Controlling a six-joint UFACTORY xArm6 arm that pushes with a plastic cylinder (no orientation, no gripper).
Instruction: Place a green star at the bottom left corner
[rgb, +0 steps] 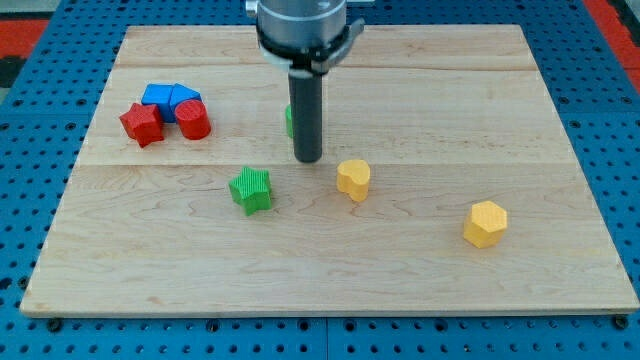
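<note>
A green star lies on the wooden board left of centre. My tip stands up and to the right of the star, a short gap away from it. A second green block shows only as a sliver behind the rod, on its left side; its shape is hidden. The board's bottom left corner is far down and to the left of the star.
A red star, a red cylinder and two blue blocks cluster at the upper left. A yellow block lies just right of my tip. A yellow hexagon lies at the lower right.
</note>
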